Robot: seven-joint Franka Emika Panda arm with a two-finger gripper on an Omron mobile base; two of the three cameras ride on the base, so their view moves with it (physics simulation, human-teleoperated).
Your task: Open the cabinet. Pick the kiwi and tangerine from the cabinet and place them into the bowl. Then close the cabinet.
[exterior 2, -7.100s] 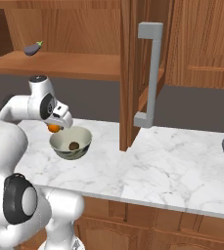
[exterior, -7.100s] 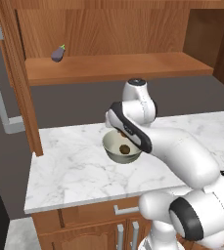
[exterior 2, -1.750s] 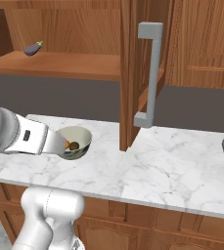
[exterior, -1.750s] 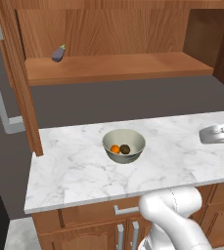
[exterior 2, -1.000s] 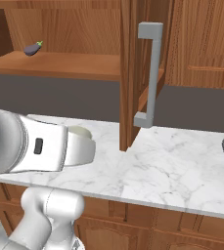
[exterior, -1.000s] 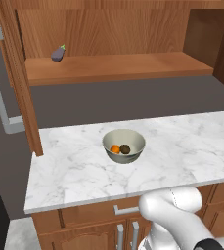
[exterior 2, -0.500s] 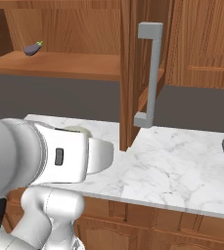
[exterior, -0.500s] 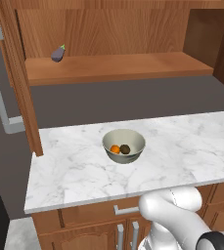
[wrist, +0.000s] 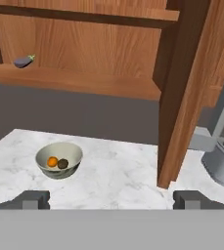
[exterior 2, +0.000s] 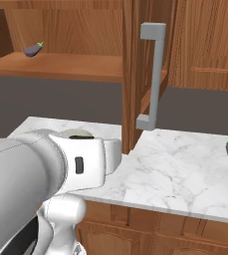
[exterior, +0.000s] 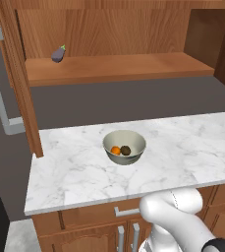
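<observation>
Item: round grey-beige bowl (exterior: 125, 146) on the marble desk (exterior: 74, 172), holding the orange tangerine (exterior: 115, 150) and brown kiwi (exterior: 126, 150). Filling done.
Item: reddish-brown wooden cabinet (exterior: 115, 69) above the bowl, doors open; closing remains.
Item: my tool (wrist: 112, 199), spread wide, empty.

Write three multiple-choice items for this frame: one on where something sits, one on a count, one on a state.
1. Where is the eggplant?
A. in the bowl
B. on the cabinet shelf
C. on the counter

2. How many fruits lie in the bowl?
A. none
B. one
C. two

3. How do the cabinet doors stand?
A. both open
B. both shut
C. one open

Key: 1 B, it rests at the shelf's left end. 2 C, the tangerine and kiwi lie side by side inside. 3 A, the shelf is exposed and both doors swing outward.
</observation>
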